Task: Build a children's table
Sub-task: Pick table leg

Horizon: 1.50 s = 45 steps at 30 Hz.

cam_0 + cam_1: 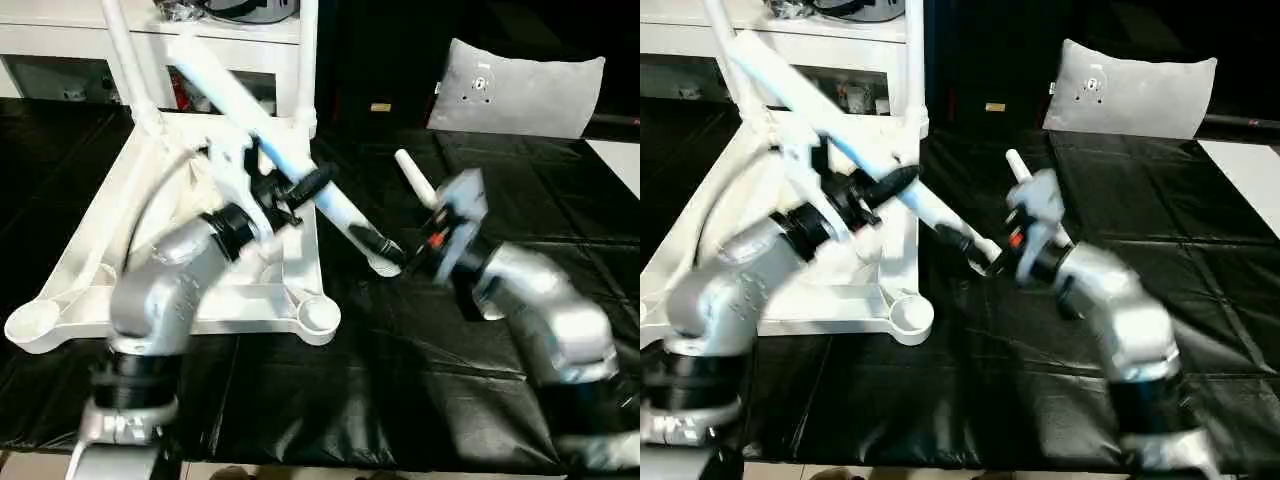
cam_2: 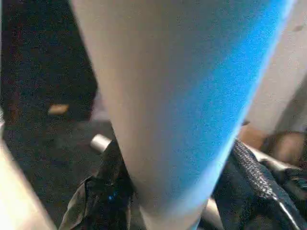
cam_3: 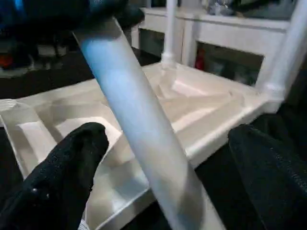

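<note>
The left pincer (image 1: 300, 190) is clamped around a long white plastic tube leg (image 1: 262, 130), which slants up and away from it toward the white cabinet (image 1: 60, 40) and down toward the right pincer (image 1: 975, 247). In the left wrist view the leg (image 2: 182, 96) runs straight between the black fingers (image 2: 254, 177) that hold it.

The right pincer stands wide, one black finger (image 3: 62, 167) on either side of the leg's lower part, apart from the tube rather than pressing it. Just beyond this pincer lies another white tube leg (image 1: 412, 175), flat on the cloth.

Beneath and behind the left pincer the white plastic square tabletop (image 1: 290, 270) lies ribbed underside up, a round corner socket (image 1: 318, 315) near its closest edge. Two more white legs (image 1: 130, 60) stand upright in the far sockets, behind the slanting leg's upper end.

Everything rests on a black sheet-covered surface (image 1: 400, 380). A grey cushion (image 1: 520, 90) sits well off past the right pincer, and the white cabinet with open shelves backs the scene.
</note>
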{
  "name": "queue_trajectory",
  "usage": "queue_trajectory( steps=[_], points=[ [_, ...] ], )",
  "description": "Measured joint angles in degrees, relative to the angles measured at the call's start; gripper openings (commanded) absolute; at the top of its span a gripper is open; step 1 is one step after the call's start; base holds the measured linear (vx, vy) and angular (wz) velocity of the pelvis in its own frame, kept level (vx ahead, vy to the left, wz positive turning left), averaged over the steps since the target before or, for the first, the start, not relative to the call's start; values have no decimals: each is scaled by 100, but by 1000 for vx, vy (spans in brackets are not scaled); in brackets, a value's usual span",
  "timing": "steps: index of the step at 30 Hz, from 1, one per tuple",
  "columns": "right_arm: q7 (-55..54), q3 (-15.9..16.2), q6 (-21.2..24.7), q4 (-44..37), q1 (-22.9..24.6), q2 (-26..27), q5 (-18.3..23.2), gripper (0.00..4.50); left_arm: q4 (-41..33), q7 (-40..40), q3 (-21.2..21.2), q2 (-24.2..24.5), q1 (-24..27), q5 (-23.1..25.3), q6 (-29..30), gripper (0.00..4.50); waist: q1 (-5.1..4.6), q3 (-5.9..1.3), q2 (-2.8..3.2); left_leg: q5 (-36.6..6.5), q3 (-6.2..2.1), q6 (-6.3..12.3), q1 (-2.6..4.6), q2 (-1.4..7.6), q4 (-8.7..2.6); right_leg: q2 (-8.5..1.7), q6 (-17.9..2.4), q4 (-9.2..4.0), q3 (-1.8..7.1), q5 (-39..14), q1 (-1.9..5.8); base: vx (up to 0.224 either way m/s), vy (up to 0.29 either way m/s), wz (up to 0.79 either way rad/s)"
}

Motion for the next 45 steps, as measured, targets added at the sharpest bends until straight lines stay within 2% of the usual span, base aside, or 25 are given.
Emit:
queue_trajectory(
  steps=[8, 13, 16, 17, 19, 26, 29, 32, 36, 42, 45],
  points=[
    [423, -366, 104, 486, -380, -509, 183, 444, 403, -300, 290, 216, -483, -287, 114, 217, -4, -2, -31, 2, 5, 3, -1, 0, 4, -2, -3, 3, 0, 3, -1, 0, 0, 0],
    [938, -318, 215, 539, -506, -787, 239, 444, 520, -575, 279, 418, -631, -378, 290, 217, -7, 0, -38, 2, 7, 5, -2, 1, 4, -2, -3, 3, 0, 3, -2, 0, 0, 0],
    [1460, -24, 218, 538, -513, -1088, 205, 444, 658, -781, 270, 546, -792, -377, 319, 217, 2, -1, -41, 2, 7, 5, -1, 2, 7, -2, -4, 4, 0, 4, -1, 0, 0, 0],
    [1641, 197, 173, 545, -523, -1228, 78, 444, 728, -835, 266, 572, -851, -376, 330, 217, 5, -1, -41, 2, 7, 5, -2, 2, 8, -2, -6, 4, 0, 5, -1, 0, 0, 0],
    [1753, 430, 65, 583, -527, -1278, -124, 444, 747, -895, 265, 599, -884, -376, 337, 217, 3, -2, -42, 2, 7, 5, -2, 3, 11, -2, -7, 5, 0, 6, 0, 0, 0, 0],
    [1191, 1320, -1134, 1701, -825, -914, -1554, 444, 728, -1021, 202, 631, -879, -383, 447, 217, -16, -1, -49, 5, 9, 0, -3, 6, 17, -3, -14, 14, -2, 10, -3, 0, 0, 0],
    [1132, 1495, -1434, 2018, -879, -750, -1716, 444, 727, -1088, 201, 665, -876, -394, 492, 217, -15, 1, -55, 4, 9, 1, -4, 6, 16, -3, -13, 14, -2, 10, -4, 0, 0, 0],
    [1049, 1638, -1749, 2349, -1012, -575, -1883, 419, 711, -1166, 167, 684, -870, -421, 497, 217, -12, 2, -58, 4, 11, 1, -8, 6, 17, -3, -14, 13, -2, 10, -6, 0, 0, 0],
    [1046, 1644, -1970, 2696, -1091, -424, -1913, 389, 662, -1283, 83, 751, -834, -375, 439, 217, -6, 0, -78, 5, 12, 2, -8, 8, 17, -3, -14, 13, -2, 10, -6, 0, 0, 0],
    [1191, 1626, -2223, 3119, -1206, -369, -1926, 340, 560, -1549, -186, 919, -656, 39, -158, 217, -17, 6, -99, 5, 13, 2, -6, 11, 17, -3, -15, 13, -3, 11, -5, 0, 0, 0],
    [1226, 1611, -2277, 3164, -1205, -372, -1916, 314, 555, -1720, -299, 1016, -590, 215, -528, 180, -20, 5, -100, 5, 14, 2, -5, 11, 17, -3, -15, 13, -2, 11, -4, 0, 0, 0]
  ],
)
